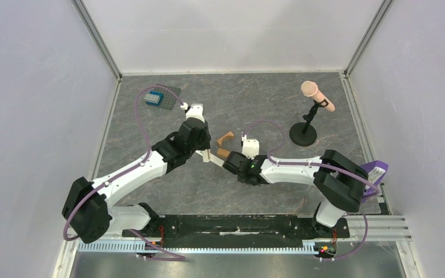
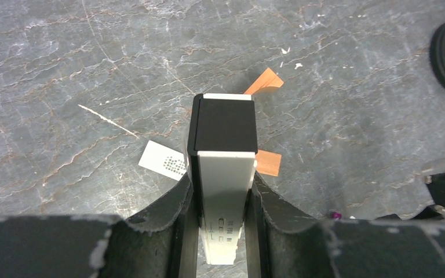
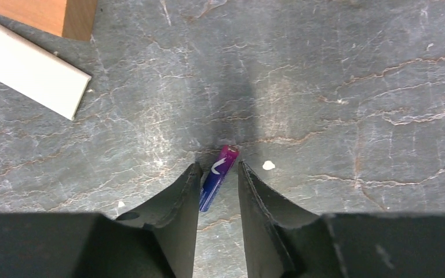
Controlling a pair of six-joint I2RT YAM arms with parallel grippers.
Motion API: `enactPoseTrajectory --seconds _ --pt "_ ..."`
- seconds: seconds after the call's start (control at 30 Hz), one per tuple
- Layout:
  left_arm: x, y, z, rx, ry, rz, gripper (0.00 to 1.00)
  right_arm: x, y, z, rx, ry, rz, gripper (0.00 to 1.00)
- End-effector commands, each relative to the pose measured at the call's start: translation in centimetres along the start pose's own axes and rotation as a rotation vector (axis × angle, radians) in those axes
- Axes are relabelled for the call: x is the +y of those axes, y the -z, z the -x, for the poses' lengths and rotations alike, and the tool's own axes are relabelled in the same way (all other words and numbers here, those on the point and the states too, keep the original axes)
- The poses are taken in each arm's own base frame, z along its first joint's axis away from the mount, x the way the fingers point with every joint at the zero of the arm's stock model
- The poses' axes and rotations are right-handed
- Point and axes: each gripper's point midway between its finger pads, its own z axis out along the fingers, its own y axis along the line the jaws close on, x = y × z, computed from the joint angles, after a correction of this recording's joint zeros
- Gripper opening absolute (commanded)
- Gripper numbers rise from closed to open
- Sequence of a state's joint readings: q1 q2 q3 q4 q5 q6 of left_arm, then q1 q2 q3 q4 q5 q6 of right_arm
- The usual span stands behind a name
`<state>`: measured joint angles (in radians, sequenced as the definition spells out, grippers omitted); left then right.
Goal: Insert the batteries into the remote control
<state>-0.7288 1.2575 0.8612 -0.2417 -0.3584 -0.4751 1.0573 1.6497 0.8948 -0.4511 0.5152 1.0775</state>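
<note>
My left gripper [image 2: 223, 231] is shut on the remote control [image 2: 225, 174], a cream-white bar with a black section at its far end, held above the table. In the top view the left gripper [image 1: 207, 152] is mid-table. My right gripper [image 3: 217, 174] is low over the table with its jaws narrowly apart on either side of the dark blue battery [image 3: 215, 176]. The battery lies slanted between the fingertips, close against both. In the top view the right gripper [image 1: 232, 162] sits just right of the left one. The orange-red battery is out of view.
Two orange-brown blocks [image 1: 226, 138] [image 1: 222, 153] lie by the grippers. A small white perforated plate [image 2: 162, 161] lies on the table. A cream-white piece [image 3: 29, 69] lies beside a block [image 3: 40, 14]. Grey studded plate [image 1: 171, 92] with blue brick [image 1: 153, 98] back left; microphone stand [image 1: 303, 134] back right.
</note>
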Motion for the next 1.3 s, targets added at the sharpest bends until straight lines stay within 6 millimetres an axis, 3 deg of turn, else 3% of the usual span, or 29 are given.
enactPoseTrajectory --seconds 0.0,0.13,0.2,0.33,0.57,0.73,0.93,1.0,1.27 --pt "-1.3 1.2 2.3 -0.084 0.099 -0.106 0.02 -0.4 0.0 -1.7 0.053 -0.004 -0.071 0.30" --pt "-1.4 1.6 1.7 -0.070 0.115 -0.151 0.02 0.0 0.3 -2.7 0.092 -0.024 -0.049 0.21" --pt "-1.6 1.8 1.4 -0.058 0.122 -0.180 0.02 0.3 0.3 -3.0 0.106 -0.018 -0.027 0.11" --pt "-3.1 2.3 0.4 -0.008 0.150 -0.298 0.02 1.2 1.5 -2.2 0.104 0.040 0.046 0.04" --pt "-8.6 3.5 -1.9 0.123 0.343 -0.632 0.02 0.9 8.3 1.3 0.062 0.184 0.220 0.01" --pt "-11.9 2.8 -2.5 0.219 0.490 -0.803 0.02 0.8 12.1 2.6 0.078 0.249 0.298 0.02" --pt "-14.9 2.5 -1.7 0.285 0.587 -0.999 0.02 0.5 12.6 3.9 0.121 0.265 0.304 0.04" --pt "-15.2 2.7 -2.0 0.305 0.607 -1.040 0.02 -0.4 11.8 3.7 0.170 0.245 0.291 0.04" --pt "-15.5 2.4 -3.4 0.361 0.597 -1.080 0.02 -0.5 11.2 5.4 0.151 0.275 0.301 0.05"
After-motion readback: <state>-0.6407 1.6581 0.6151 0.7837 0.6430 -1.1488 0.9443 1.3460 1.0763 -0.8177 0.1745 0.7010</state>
